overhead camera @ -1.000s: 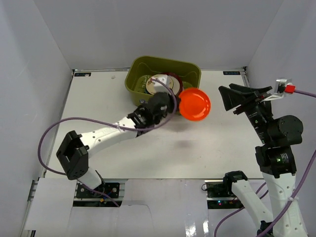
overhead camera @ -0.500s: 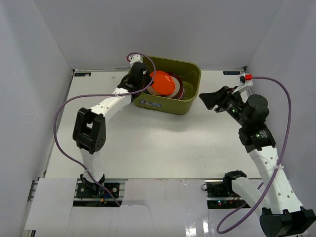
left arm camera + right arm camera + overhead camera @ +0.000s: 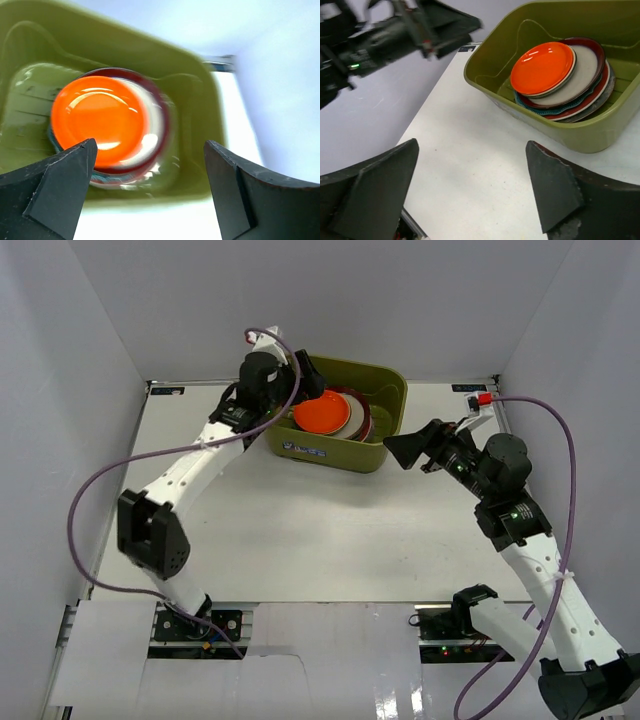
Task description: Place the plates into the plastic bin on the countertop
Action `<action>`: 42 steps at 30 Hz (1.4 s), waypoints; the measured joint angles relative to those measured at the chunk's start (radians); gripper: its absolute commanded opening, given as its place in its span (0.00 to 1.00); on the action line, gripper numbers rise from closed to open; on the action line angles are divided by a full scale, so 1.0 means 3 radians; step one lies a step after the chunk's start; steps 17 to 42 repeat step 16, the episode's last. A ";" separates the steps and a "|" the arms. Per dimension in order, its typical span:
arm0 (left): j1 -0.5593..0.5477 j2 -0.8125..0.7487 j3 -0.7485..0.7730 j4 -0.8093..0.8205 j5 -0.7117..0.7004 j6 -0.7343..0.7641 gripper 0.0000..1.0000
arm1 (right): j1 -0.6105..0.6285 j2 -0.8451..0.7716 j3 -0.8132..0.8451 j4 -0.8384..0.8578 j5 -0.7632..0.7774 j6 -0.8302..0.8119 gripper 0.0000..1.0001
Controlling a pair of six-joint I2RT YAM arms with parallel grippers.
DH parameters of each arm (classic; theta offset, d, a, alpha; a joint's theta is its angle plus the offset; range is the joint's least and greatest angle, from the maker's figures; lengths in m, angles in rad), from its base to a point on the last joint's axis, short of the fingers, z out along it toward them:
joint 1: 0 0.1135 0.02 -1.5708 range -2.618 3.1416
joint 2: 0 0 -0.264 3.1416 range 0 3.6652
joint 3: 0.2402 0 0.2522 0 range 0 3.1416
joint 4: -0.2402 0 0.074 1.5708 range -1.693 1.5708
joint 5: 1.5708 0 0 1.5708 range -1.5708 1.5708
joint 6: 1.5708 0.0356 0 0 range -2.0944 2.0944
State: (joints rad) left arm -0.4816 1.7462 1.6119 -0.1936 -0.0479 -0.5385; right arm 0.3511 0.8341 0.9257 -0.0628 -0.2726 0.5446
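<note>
The olive-green plastic bin stands at the back of the white countertop. Inside it lies a stack of plates, with the plain orange plate on top and a dark-red-rimmed cream plate showing beneath it. My left gripper hangs open and empty above the bin's back left corner; in its wrist view the orange plate lies below the spread fingers. My right gripper is open and empty just right of the bin, above the countertop. From there the stack shows inside the bin.
White walls enclose the countertop on three sides. The left arm stretches diagonally over the left half of the table, and its purple cable loops out to the left. The right arm's cable arcs along the right wall.
The left gripper has let go of the orange plate, which now lies on the stack in the bin, and has opened wide. The right gripper has moved left toward the bin and opened wider.
</note>
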 measured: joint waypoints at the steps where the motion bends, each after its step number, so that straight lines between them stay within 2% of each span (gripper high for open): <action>1: -0.0013 -0.0206 -0.0109 0.0005 0.0056 0.0011 0.98 | 0.0018 -0.0005 0.0000 -0.0018 0.0037 0.0000 0.98; 2: -0.0031 -0.0460 -0.0252 0.0033 0.0120 0.0022 0.98 | 0.0034 -0.0020 0.0000 -0.0051 0.0071 -0.0009 0.90; 6: -0.0083 -0.1521 -0.0903 0.0144 0.0374 0.0008 0.98 | 0.0045 -0.0127 0.0019 -0.0267 0.0160 -0.0079 0.90; 10: -0.0088 -0.2548 -0.1500 0.0028 0.0463 -0.0053 0.98 | 0.0047 -0.0300 0.0108 -0.0646 0.0346 -0.0203 0.90; 16: -0.0088 -0.3466 -0.2009 -0.0301 0.0520 -0.0066 0.98 | 0.0053 -0.0912 -0.0010 -0.1041 0.0774 -0.0281 0.90; 42: -0.0088 -0.3466 -0.2009 -0.0301 0.0520 -0.0066 0.98 | 0.0053 -0.0912 -0.0010 -0.1041 0.0774 -0.0281 0.90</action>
